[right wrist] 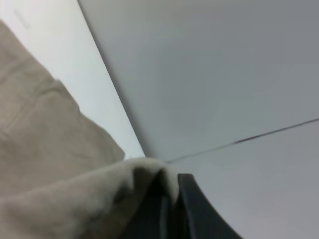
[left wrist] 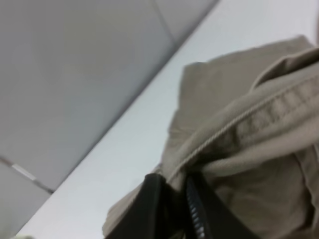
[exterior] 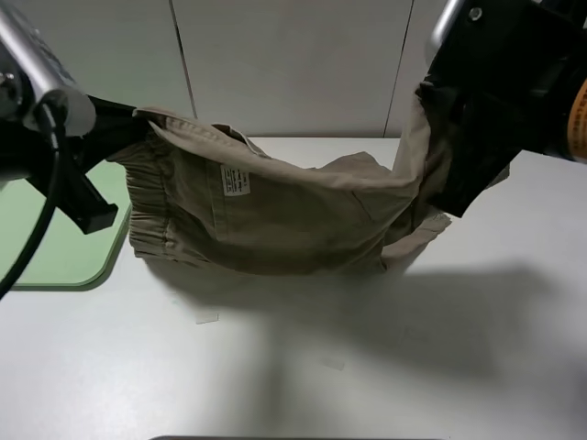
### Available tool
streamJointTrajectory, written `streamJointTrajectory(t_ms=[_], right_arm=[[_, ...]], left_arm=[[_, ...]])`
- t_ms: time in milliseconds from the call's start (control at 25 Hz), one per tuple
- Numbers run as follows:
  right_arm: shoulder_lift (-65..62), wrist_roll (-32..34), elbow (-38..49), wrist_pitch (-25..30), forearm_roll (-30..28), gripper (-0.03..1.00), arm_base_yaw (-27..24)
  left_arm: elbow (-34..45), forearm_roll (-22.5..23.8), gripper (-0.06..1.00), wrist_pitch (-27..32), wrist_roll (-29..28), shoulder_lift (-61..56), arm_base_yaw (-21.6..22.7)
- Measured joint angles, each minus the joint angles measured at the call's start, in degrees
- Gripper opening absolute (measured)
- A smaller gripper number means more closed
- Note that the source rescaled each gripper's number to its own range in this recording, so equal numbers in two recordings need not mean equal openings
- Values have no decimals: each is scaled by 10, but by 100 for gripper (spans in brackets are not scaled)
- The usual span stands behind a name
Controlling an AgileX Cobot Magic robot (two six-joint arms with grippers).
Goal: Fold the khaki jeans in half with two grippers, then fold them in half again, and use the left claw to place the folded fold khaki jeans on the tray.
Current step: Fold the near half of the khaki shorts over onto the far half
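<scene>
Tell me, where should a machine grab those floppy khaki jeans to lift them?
Grip the khaki jeans at opposite ends. Here the left end effector pinches the waistband edge from the left, and the right end effector pinches the leg end from the right. The cloth is limp and sags between them, so grips set far apart probably hold it spread.

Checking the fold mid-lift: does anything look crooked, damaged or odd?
The khaki cotton shorts hang unevenly: the right black gripper seems to hold its end higher than the left black gripper, so the cloth sags between them. No tear or spill shows.
</scene>
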Motion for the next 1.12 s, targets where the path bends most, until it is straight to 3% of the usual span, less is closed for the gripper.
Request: streamJointTrajectory(t_ms=[280, 480, 680, 960, 1120], right_arm=[[25, 12, -1, -189, -2, 0, -148], [115, 12, -24, -267, -2, 0, -192], [222, 9, -70, -278, -4, 0, -194], [292, 8, -140, -259, -5, 0, -215], [311, 8, -149, -275, 13, 0, -243]], left_arm=[[1, -38, 2, -19, 0, 0, 88], [1, -39, 2, 6, 0, 8, 129], [1, -39, 2, 9, 13, 69, 156], [1, -39, 2, -164, 22, 164, 160], [1, -38, 2, -214, 40, 229, 159]])
